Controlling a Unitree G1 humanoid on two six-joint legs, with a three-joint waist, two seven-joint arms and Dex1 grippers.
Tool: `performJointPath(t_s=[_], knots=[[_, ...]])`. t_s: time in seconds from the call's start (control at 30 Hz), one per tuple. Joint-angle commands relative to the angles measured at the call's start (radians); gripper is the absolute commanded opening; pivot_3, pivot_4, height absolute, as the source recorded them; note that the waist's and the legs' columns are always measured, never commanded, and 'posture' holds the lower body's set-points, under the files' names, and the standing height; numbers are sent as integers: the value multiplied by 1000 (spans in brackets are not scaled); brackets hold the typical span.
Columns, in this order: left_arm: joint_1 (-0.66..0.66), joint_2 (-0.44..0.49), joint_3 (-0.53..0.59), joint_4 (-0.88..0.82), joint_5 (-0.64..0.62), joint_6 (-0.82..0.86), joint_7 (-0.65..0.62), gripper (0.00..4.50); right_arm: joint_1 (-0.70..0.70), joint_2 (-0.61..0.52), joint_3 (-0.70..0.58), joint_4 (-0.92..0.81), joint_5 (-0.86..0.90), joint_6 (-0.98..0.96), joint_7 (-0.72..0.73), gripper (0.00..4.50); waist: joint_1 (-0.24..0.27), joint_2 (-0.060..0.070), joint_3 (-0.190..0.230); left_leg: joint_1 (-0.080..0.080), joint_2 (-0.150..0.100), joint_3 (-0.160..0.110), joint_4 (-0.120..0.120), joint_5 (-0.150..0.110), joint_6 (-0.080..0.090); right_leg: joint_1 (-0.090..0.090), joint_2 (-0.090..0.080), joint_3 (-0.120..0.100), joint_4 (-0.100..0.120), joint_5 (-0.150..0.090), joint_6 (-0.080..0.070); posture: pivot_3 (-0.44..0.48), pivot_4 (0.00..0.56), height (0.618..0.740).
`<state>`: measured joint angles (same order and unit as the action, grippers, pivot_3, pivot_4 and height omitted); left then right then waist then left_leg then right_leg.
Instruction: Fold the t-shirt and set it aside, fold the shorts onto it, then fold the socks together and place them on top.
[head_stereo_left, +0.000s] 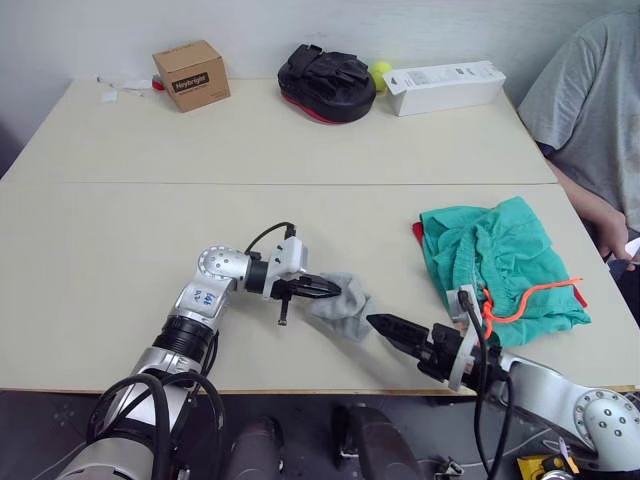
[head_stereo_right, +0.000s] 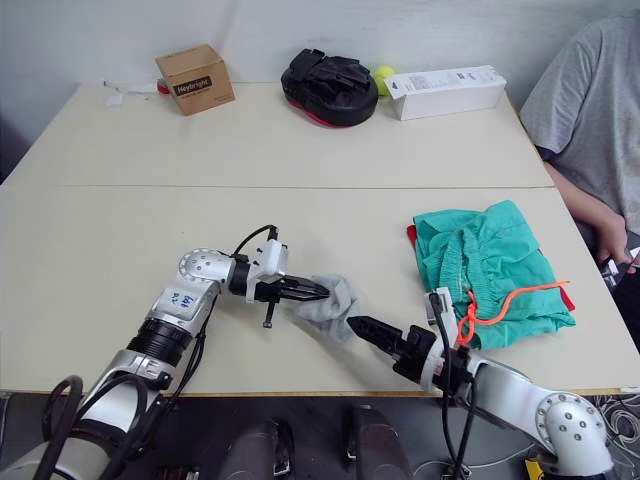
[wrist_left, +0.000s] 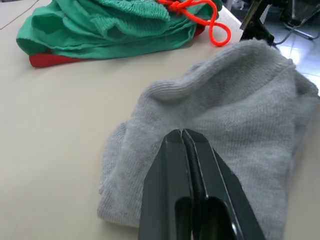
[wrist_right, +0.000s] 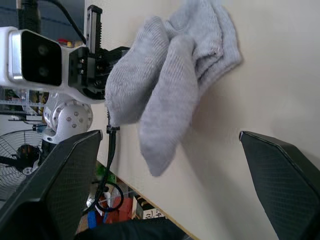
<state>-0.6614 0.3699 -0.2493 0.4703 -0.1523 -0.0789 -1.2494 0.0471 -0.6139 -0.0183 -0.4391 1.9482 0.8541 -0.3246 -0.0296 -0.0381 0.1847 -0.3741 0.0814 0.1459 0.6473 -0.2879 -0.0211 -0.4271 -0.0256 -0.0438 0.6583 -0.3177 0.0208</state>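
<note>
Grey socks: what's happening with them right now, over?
Left gripper shut on light grey knit socks. Right gripper open, just short of them. Teal-green shorts folded over red t-shirt. Nothing in the way.

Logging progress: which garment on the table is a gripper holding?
The grey socks, pinched by the left gripper; the teal shorts and t-shirt beneath lie untouched.

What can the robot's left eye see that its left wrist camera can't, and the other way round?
The left eye view has the cardboard box, the black bag, the white box, a person's grey sleeve and the right gripper, jaws open beside the socks. The left wrist view gets close enough to show the socks' knit and the left gripper shut on them. Both share the socks, the shorts with the orange drawstring, the red t-shirt edge underneath, and the table.
</note>
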Motion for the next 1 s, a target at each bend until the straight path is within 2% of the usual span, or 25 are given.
performJointPath(t_s=[0.03,0.17,0.23,0.47,0.53,0.6,0.77,0.93,1.0], knots=[[5,0,-9,-6,36,-13,34,18,-57,27,50,16,24,-9,-45,4500,0,0,0,0,0,0,0,0,0,0,0,0,0,0,0,0,150,740],[19,-9,-6,-29,37,1,60,18,-112,17,82,31,-33,0,-65,4500,1,0,0,0,0,0,0,0,0,0,0,1,0,0,0,0,150,740],[28,-10,0,-45,32,7,75,18,-115,-21,59,15,-138,15,-2,4500,1,0,0,0,0,0,0,0,1,0,-1,1,0,0,0,0,150,740],[67,8,17,-121,-9,53,61,18,12,-212,-74,-120,-605,-92,684,4500,4,0,0,0,0,0,0,-1,2,0,-1,0,-2,-1,3,0,150,740],[70,6,18,-136,-17,71,60,0,-1,-205,-79,-123,-713,-169,798,4125,-1,0,0,0,0,0,0,-2,2,0,0,0,-2,-1,3,0,150,740],[69,0,19,-142,-19,84,62,0,-62,-169,-20,-121,-858,-243,843,3644,-3,0,0,0,0,1,0,-2,1,0,0,0,-2,-1,3,0,150,740],[64,-13,13,-142,-11,110,69,0,-171,-56,165,-77,-1183,-388,915,1931,1,0,0,1,0,0,-1,-1,0,0,1,-1,-1,-2,4,0,150,740],[64,-13,14,-149,-12,159,76,0,-185,21,273,35,-1396,-494,958,114,2,0,0,0,0,2,1,0,-2,0,-1,0,-1,0,1,0,150,740],[68,-9,17,-154,-14,172,75,0,-167,30,277,98,-1463,-552,983,49,3,0,0,0,-1,3,2,0,-2,0,-2,1,-1,0,1,0,150,740]])
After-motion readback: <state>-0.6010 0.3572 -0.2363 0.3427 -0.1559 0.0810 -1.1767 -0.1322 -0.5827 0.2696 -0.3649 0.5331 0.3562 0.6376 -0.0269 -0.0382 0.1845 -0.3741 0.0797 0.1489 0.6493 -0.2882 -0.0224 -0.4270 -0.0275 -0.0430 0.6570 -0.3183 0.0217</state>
